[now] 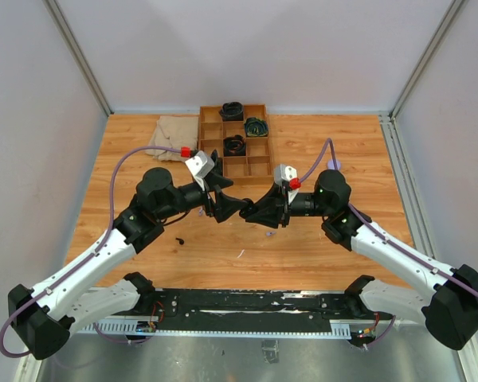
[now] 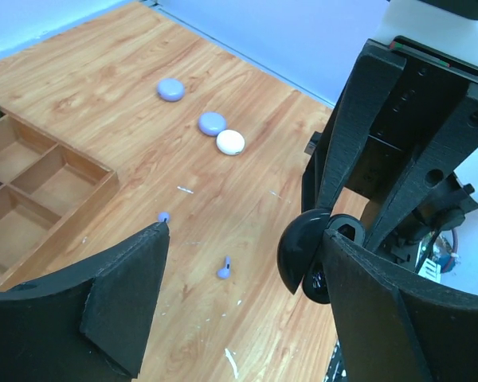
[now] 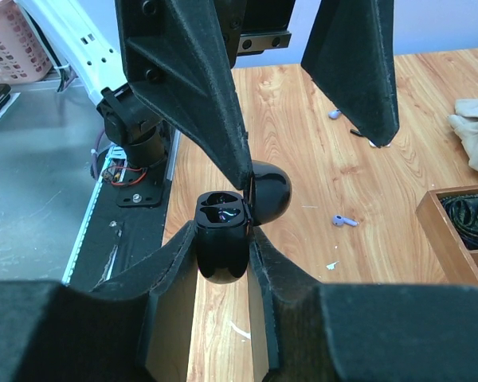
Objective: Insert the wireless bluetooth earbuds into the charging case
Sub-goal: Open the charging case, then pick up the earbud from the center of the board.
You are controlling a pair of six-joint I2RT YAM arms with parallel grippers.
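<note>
Closest to the arm bases, a black earbud point(image 1: 180, 239) is lying on the wooden table point(image 1: 303, 255) on the left side, too small for me to tell its heading. A lilac earbud point(image 3: 344, 220) is resting on its side just beside the meeting grippers; in the right wrist view its long axis is running across the picture, rounded head to the left and stem to the right. A second lilac earbud point(image 3: 334, 114) is sitting farther toward the left arm's side. The left arm point(image 1: 103, 247) and right arm point(image 1: 390, 251) are both reaching forward with elbows bowed outward and forearms turning inward, so the two claws are facing each other over the table's middle. The right gripper point(image 3: 223, 235) is clenching a black charging case point(image 3: 221, 259) between its fingers, the case standing with its mouth toward the wrist camera and its rounded lid point(image 3: 271, 191) hanging open on the far side; whether anything is sitting in its dark wells I cannot tell. The left gripper point(image 3: 315, 159) is standing spread wide and grasping nothing, one finger tip touching the lid and the other well apart. Beyond, on the right, two lilac pucks point(image 2: 170, 89) point(image 2: 211, 122) and a white puck point(image 2: 230, 142) are lying in a row. At the far edge a wooden tray point(image 1: 259, 165) is holding coiled cords in four of its compartments, with a crumpled cloth point(image 1: 171, 135) just beside it.
</note>
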